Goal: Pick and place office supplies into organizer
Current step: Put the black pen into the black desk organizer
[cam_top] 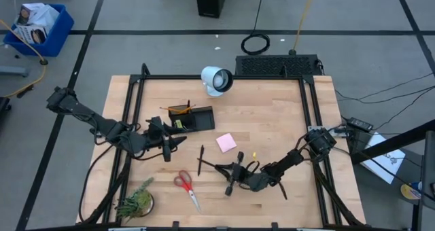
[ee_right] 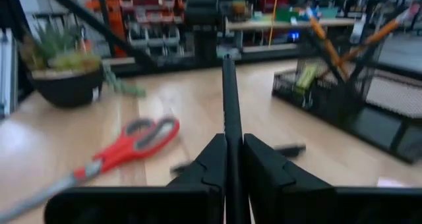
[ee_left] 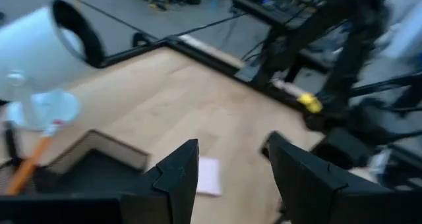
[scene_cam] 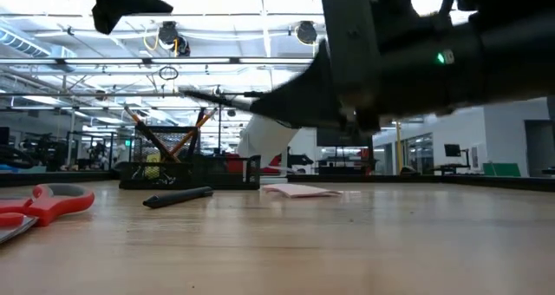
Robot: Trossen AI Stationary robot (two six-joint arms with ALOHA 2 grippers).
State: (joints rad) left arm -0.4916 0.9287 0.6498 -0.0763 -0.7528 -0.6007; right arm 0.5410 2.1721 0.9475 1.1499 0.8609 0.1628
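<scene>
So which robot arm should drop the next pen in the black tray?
The right one, probably. Its pincer is already shut on a black pen. The left pincer is open and empty beside the tray.

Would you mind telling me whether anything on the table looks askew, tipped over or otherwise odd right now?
The white lamp-like cylinder sits tilted on its upright stand just beyond the organizer, open end facing out. Otherwise nothing looks spilled or damaged; the scissors, the pink pad and one pen simply lie loose on the wood.
</scene>
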